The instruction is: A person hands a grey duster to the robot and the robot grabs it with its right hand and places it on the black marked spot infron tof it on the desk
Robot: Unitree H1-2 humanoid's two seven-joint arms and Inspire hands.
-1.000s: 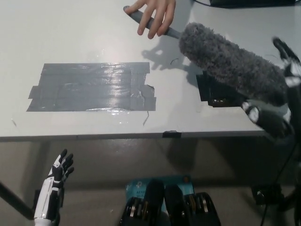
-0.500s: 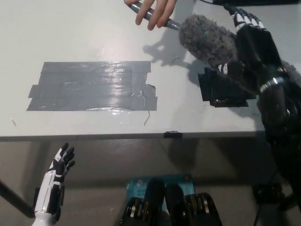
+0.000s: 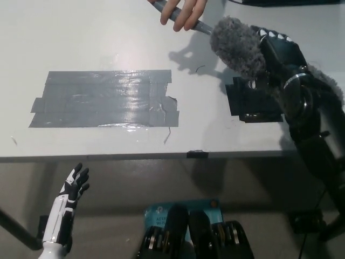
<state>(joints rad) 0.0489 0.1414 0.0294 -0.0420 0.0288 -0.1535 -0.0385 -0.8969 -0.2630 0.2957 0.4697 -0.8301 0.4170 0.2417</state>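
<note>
A person's hand (image 3: 183,11) at the top edge holds the grey duster's handle (image 3: 200,27). The fluffy duster head (image 3: 236,46) slants down to the right above the desk, its far end (image 3: 326,81) showing past my arm. My black right hand (image 3: 276,54) lies over the middle of the head, fingers (image 3: 271,35) curled around its far side. The black marked spot (image 3: 249,103) is on the desk just below the duster, partly covered by my hand. My white left hand (image 3: 69,200) rests open below the desk's front edge at the lower left.
A large patch of grey tape (image 3: 102,100) covers the desk's (image 3: 97,32) left middle. A small dark tab (image 3: 197,154) sits on the front edge. Dark equipment shows along the top right edge.
My right hand came down from the right, reached over the duster head, and its fingers went from stretched out to curled around it. The person keeps hold of the handle.
</note>
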